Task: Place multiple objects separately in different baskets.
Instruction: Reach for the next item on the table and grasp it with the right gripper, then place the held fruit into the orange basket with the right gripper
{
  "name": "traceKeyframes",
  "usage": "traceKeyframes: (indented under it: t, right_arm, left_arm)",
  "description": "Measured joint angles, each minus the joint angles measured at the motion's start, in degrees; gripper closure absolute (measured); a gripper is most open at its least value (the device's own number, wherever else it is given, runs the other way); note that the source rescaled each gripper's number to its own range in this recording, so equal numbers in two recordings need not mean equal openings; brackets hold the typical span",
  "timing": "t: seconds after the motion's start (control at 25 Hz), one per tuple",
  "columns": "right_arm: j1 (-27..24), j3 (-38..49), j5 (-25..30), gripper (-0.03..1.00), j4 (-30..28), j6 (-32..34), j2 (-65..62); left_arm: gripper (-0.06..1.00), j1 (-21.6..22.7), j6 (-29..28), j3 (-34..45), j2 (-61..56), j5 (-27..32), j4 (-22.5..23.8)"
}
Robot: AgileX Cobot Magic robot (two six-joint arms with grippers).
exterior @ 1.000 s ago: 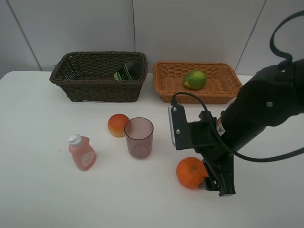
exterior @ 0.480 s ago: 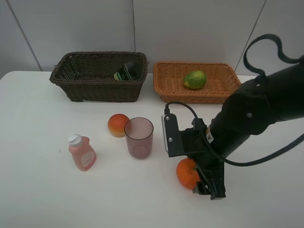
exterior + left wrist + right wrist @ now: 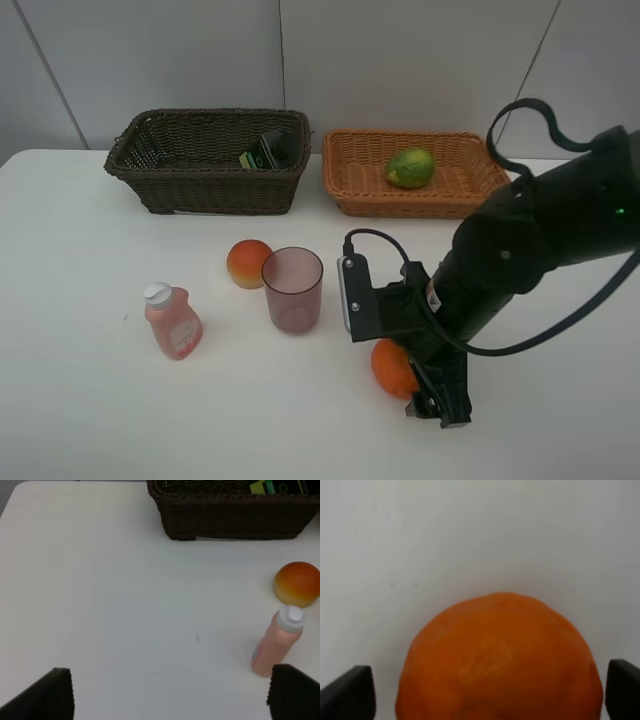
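Right gripper (image 3: 485, 692) has slid in over the orange (image 3: 390, 367), so now it sits squarely between the spread-apart jaws, not clamped yet, purple cup (image 3: 292, 290) nearby.

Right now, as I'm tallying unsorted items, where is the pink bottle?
In the exterior high view, the pink bottle sits left on the table, left of the purple cup and near the peach.

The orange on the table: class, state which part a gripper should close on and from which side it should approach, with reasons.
Probably across its widest middle, coming down from above. The orange is a round ball lying free on the table, apart from the cup, so opposite sides are open; the right gripper has its open jaws flanking it.
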Motion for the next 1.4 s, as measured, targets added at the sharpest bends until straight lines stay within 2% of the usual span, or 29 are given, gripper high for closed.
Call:
traceKeyframes:
  t: [0.12, 0.16, 0.2, 0.24, 0.28, 0.32, 1.04, 1.12, 1.24, 1.4]
  right_arm:
    - [0.00, 0.00, -1.03, -0.02, 0.00, 0.00, 0.00]
    - [0.00, 0.00, -1.36, 0.01, 0.00, 0.00, 0.04]
    - [0.00, 0.00, -1.62, 0.06, 0.00, 0.00, 0.16]
    - [0.00, 0.00, -1.75, 0.16, 0.00, 0.00, 0.23]
    - [0.00, 0.00, -1.76, 0.31, 0.07, -0.02, 0.46]
    - [0.00, 0.00, -1.83, 0.33, 0.07, -0.02, 0.63]
    - [0.00, -0.42, -1.42, 0.33, 0.55, -0.02, 0.67]
    - [0.00, -1.99, 1.11, 0.33, 1.57, -0.01, 0.67]
    - [-0.05, -6.52, 7.90, 0.33, 2.88, 1.06, 0.39]
    - [-0.35, -14.19, 17.01, 0.33, 3.83, 6.73, -0.02]
  left_arm:
    - [-0.06, 0.00, 0.00, 0.00, 0.00, 0.00, 0.00]
    - [-0.06, 0.00, 0.00, 0.00, 0.00, 0.00, 0.00]
    - [-0.06, 0.00, 0.00, 0.00, 0.00, 0.00, 0.00]
    - [-0.06, 0.00, 0.00, 0.00, 0.00, 0.00, 0.00]
    - [-0.06, 0.00, 0.00, 0.00, 0.00, 0.00, 0.00]
    - [-0.06, 0.00, 0.00, 0.00, 0.00, 0.00, 0.00]
    - [-0.06, 0.00, 0.00, 0.00, 0.00, 0.00, 0.00]
    - [-0.06, 0.00, 0.00, 0.00, 0.00, 0.00, 0.00]
    - [-0.06, 0.00, 0.00, 0.00, 0.00, 0.00, 0.00]
    - [-0.06, 0.00, 0.00, 0.00, 0.00, 0.00, 0.00]
